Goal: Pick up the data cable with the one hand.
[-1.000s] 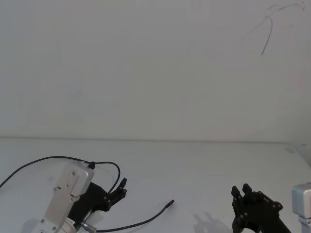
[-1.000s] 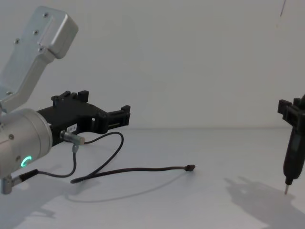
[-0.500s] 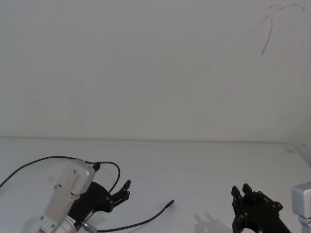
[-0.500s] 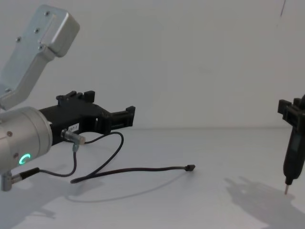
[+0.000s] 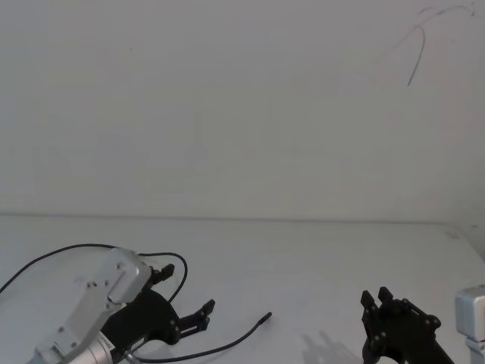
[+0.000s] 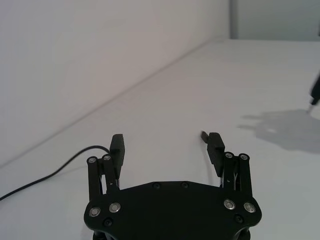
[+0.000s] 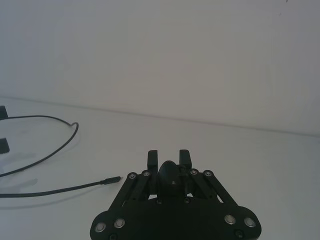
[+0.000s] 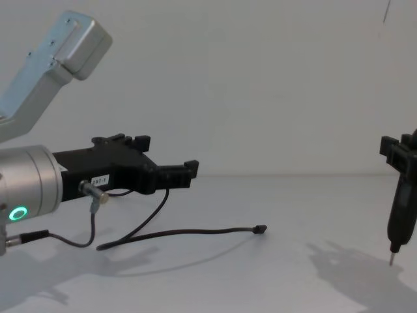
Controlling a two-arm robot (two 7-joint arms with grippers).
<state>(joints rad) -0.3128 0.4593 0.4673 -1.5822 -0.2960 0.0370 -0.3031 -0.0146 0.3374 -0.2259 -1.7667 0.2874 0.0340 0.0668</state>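
Reach step, cable (image 8: 189, 231) not yet grasped. Left gripper (image 5: 187, 288) hovers above it at surface (image 8: 293, 208) near-left corner, fingers released. Next: lower, straddle cable, clench. Right gripper (image 5: 377, 297) parked near-right corner, grasping pen tool (image 8: 397, 222).

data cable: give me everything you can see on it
The data cable is thin, black, flexible, lying slack on the white table. Its small plug end lies free mid-table; the rest curves left and loops beneath the open left gripper, hovering above, apparently clear. It exits the head view leftward. The right gripper, holding a pointed tool, is parked apart.
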